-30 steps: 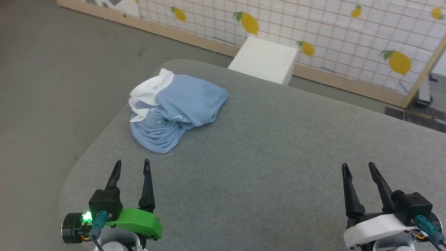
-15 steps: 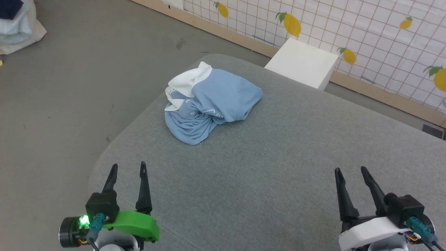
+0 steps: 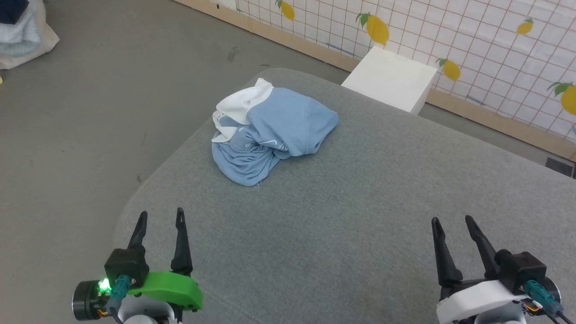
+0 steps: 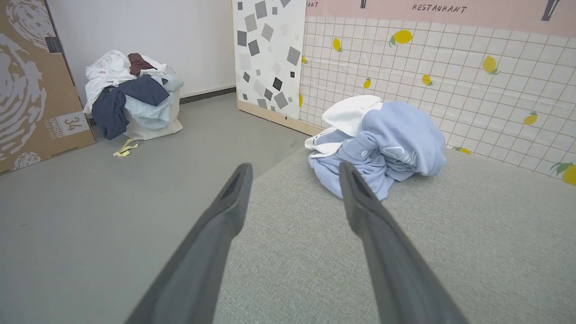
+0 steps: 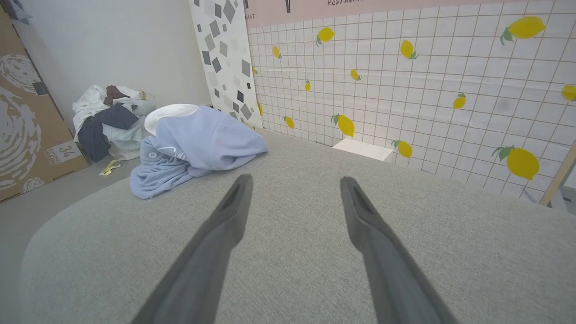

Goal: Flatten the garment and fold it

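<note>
Loosely crumpled, the garment (image 3: pixel 274 130) shows what seems its white collar (image 3: pixel 238 105).

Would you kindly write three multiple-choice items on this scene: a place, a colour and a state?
1. Where on the grey fabric-covered table lies the crumpled light blue polo shirt?
A. far left corner
B. near edge
C. right side
2. What colour is the plastic housing behind the left claw?
A. white
B. green
C. red
3. How do the left claw and the right claw stand?
A. both open, empty
B. both shut on the shirt
C. one shut
Answers: A, the shirt sits by the table's rounded far left corner; B, the housing is bright green; A, each claw's fingers are spread with nothing between.
</note>
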`<state>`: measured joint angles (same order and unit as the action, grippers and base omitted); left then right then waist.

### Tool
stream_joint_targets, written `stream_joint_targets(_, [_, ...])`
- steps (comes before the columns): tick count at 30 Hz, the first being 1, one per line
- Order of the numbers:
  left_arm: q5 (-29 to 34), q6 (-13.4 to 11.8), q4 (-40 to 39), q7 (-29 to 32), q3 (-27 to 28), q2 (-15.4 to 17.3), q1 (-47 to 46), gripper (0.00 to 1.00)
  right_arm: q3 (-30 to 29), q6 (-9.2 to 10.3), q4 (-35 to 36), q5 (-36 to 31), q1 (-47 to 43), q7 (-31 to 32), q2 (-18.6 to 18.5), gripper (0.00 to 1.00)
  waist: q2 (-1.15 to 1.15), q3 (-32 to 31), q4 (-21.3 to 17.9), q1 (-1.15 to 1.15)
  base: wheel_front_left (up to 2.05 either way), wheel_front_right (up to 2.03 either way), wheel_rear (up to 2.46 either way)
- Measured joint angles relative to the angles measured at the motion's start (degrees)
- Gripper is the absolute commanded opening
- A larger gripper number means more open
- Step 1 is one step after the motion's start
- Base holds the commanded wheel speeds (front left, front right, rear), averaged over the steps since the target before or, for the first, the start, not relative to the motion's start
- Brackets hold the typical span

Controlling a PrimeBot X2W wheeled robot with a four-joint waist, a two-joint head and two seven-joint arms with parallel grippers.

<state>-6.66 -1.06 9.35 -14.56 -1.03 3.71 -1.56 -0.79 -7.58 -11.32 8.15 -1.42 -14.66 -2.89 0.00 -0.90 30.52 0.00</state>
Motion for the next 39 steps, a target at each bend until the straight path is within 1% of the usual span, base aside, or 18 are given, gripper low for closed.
stream_joint_targets(4, [-1.12,0.9,-0.44,-0.16,0.02,-0.05,-0.65,1.0,-0.35,0.0,0.2,-0.32,0.0,0.0,0.0,1.0,0.0,0.47,-0.02,0.0,0.0,0.0,0.0])
stream_joint_targets(7, [-2.09,1.88,-0.3,-0.16,-0.04,-0.05,-3.33,1.0,-0.75,0.0,0.6,-0.76,0.02,0.0,0.0,1.0,0.0,1.29,0.0,0.0,0.0,0.0,0.0])
stream_joint_targets(13, [-4.44,4.8,3.0,-0.23,0.86,0.43,-14.04,1.0,-0.89,0.0,1.46,-2.38,0.74,0.0,0.01,1.0,0.0,3.83,-0.41,0.0,0.0,0.0,0.0])
stream_joint_targets(17, [-7.22,6.49,8.28,0.22,1.45,2.42,-22.12,1.0,-1.03,0.0,2.12,-4.31,2.56,0.01,0.0,1.0,0.0,6.15,-1.3,0.0,0.0,0.0,0.0])
stream_joint_targets(20, [-9.6,7.2,12.83,2.35,1.97,4.56,-28.51,1.0,-1.4,0.0,3.0,-5.58,3.86,0.25,0.03,1.0,0.0,8.06,-2.37,0.0,0.0,0.0,0.0])
stream_joint_targets(27, [-16.69,8.09,23.54,13.32,2.93,8.77,-41.18,1.0,-2.88,0.0,6.69,-8.59,6.09,2.4,0.04,1.0,0.0,13.22,-6.03,0.01,0.0,0.0,0.0])
stream_joint_targets(30, [-18.15,8.1,27.75,19.6,2.49,10.11,-45.39,1.0,-3.93,0.0,8.44,-9.39,6.26,3.1,0.04,1.0,0.0,15.6,-8.05,0.01,0.0,0.0,0.0])
stream_joint_targets(33, [-18.76,8.11,31.66,25.71,1.78,10.81,-48.22,1.0,-4.99,0.0,9.81,-10.17,6.26,3.66,0.03,1.0,0.0,17.76,-9.94,0.01,0.0,0.0,0.0])
stream_joint_targets(38, [-20.6,8.0,37.12,35.95,0.75,10.76,-50.88,1.0,-5.88,0.0,11.5,-10.83,6.27,4.14,0.03,1.0,0.0,21.22,-12.64,0.01,0.0,0.0,0.0])
stream_joint_targets(39, [-20.64,7.42,38.07,37.69,0.58,10.73,-51.14,1.0,-6.03,0.0,11.85,-10.88,6.27,4.15,0.03,1.0,0.0,21.9,-13.16,0.01,0.0,0.0,0.0])
